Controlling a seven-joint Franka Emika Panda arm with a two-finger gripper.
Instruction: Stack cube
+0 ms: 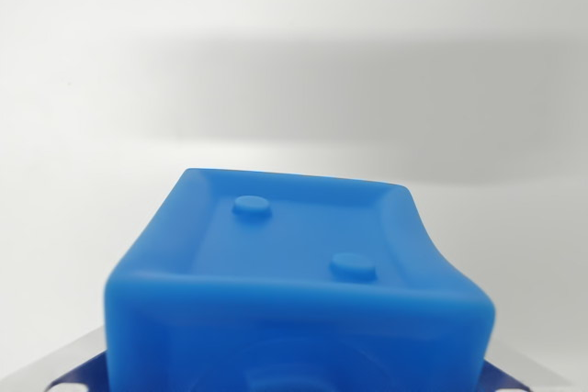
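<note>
No writing, no brand, no label anywhere on show; the blue cube [303,282] fills the lower middle of the wrist view, very close to the lens and soft at its near edge; its face turned toward the far side is recessed, with a raised rim round it and two small round studs, one at far left, one nearer on the right; the cube's bottom is cut off by the frame's lower edge, so what it rests on or hangs from cannot be made out; on the near front face a faint ringed shape shows, too blurred to read; at the lower left and lower right corners, pale metal slivers with blue patches peek out beside the cube, likely parts of the gripper [303,383], though mostly hidden behind the cube; whether the jaws are clamped on the cube or standing apart I cannot tell from here; beyond the cube lies a plain white surface [294,34], crossed by a broad soft grey shadow band in the far middle and right
</note>
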